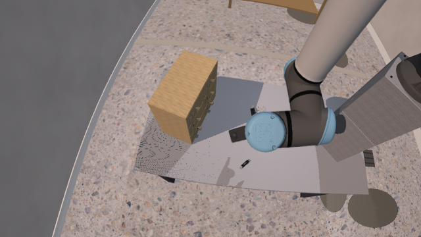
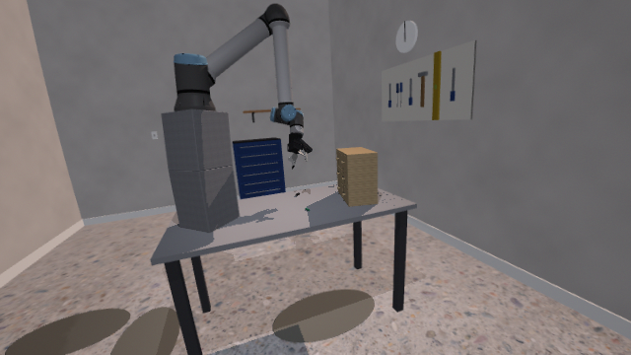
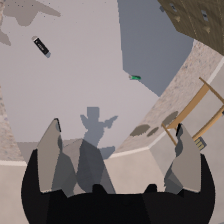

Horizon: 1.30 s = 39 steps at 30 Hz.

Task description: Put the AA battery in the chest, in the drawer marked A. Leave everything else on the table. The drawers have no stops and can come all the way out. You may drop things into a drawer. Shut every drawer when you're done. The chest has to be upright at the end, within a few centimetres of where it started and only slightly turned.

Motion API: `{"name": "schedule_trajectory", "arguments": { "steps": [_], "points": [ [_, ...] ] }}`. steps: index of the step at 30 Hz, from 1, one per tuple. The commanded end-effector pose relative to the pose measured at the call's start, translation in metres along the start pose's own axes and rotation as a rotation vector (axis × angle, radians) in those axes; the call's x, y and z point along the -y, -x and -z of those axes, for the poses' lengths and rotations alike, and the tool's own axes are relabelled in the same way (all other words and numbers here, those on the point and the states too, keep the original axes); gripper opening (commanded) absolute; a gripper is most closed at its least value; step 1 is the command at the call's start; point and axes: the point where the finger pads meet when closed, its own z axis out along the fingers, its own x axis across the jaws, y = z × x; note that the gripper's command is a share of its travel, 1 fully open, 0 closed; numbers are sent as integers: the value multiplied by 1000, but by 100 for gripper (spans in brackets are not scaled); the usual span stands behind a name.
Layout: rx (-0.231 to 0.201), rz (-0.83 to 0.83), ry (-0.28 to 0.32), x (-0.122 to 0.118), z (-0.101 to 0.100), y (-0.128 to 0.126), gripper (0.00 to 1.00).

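A small black cylinder with silver ends and pale lettering, apparently the AA battery [image 1: 245,163] [image 3: 41,46] [image 2: 297,194], lies on the table [image 1: 283,174] [image 2: 266,217] [image 3: 75,80]. The wooden chest [image 1: 182,82] [image 2: 364,177] [image 3: 202,22] stands upright at the table's far end from the arm's base. Its knobbed drawers look shut; their letters are too small to read. My gripper [image 2: 300,163] [image 3: 119,122] is open and empty, high above the table. In the top view the wrist hides most of it. The battery is well outside its jaws.
A small green item [image 2: 307,209] [image 3: 135,77] lies on the table near the edge of the chest's shadow. The arm's grey pedestal [image 1: 378,108] [image 2: 197,173] stands at the opposite end from the chest. A blue cabinet [image 2: 259,168] stands behind the table.
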Motion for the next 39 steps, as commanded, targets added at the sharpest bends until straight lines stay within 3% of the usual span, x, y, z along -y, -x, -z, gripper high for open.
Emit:
{"name": "schedule_trajectory", "arguments": {
  "steps": [1,4,6,11,17,21,39],
  "points": [
    [162,-86,-49,-25,15,-47,100],
    [246,-145,-90,-41,26,-73,100],
    [246,-145,-90,-41,26,-73,100],
    [356,-232,-168,-65,45,-110,100],
    [433,-305,-247,-85,64,-139,100],
    [456,-331,-278,-93,71,-149,100],
    [465,-342,-292,-96,74,-153,100]
  ]
}}
